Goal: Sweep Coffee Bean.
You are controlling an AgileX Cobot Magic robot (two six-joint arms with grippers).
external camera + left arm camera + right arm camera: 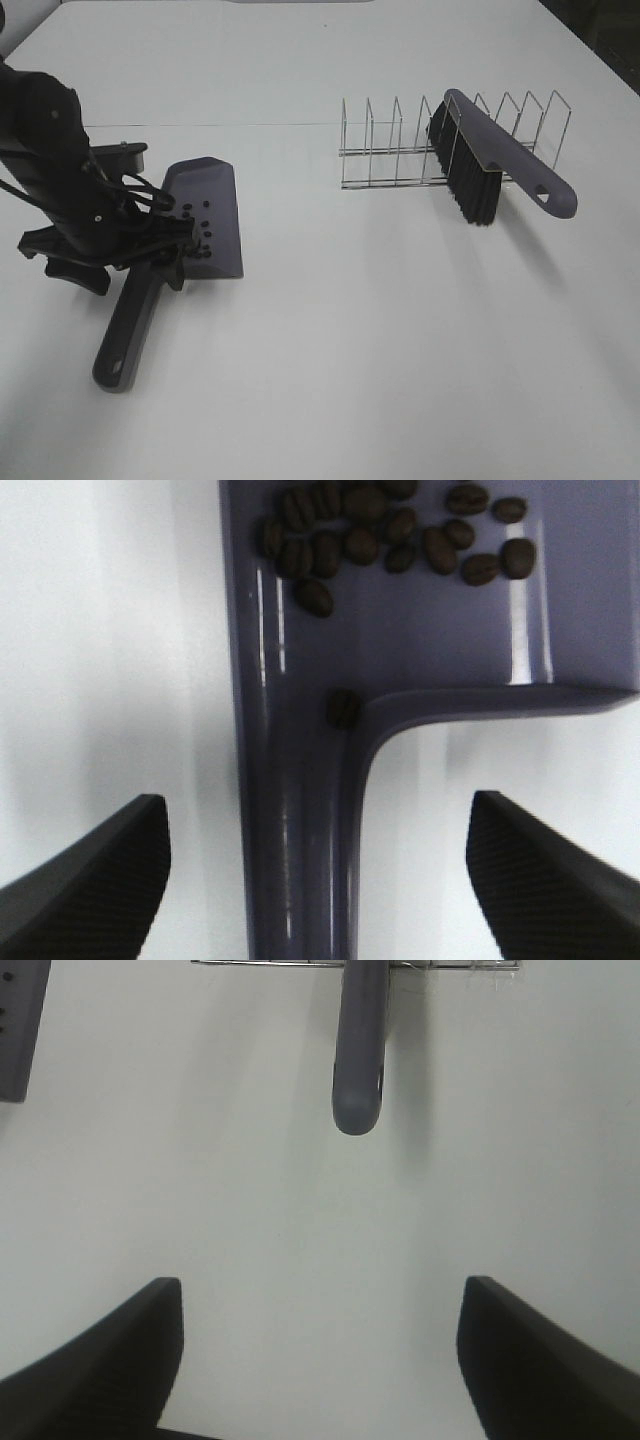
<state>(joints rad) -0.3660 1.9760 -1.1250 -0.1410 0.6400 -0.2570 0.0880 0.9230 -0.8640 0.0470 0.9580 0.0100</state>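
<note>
The grey-purple dustpan [212, 200] lies flat on the white table at the left, its handle [125, 335] pointing toward the front edge. Several coffee beans [385, 535] sit inside the pan, and one bean [344, 708] rests where the handle joins it. My left gripper [320, 880] hangs over the handle, open, with a finger on each side and neither touching it. The brush [490, 160] leans in the wire rack [400, 150] at the right, bristles down. My right gripper [320, 1360] is open over bare table, facing the brush's handle tip [358, 1070]. It does not show in the exterior high view.
The left arm [60, 190] stands over the table's left side beside the pan. A corner of the dustpan [20, 1030] shows at the edge of the right wrist view. White tabletop [400, 350] stretches between pan and rack and across the front.
</note>
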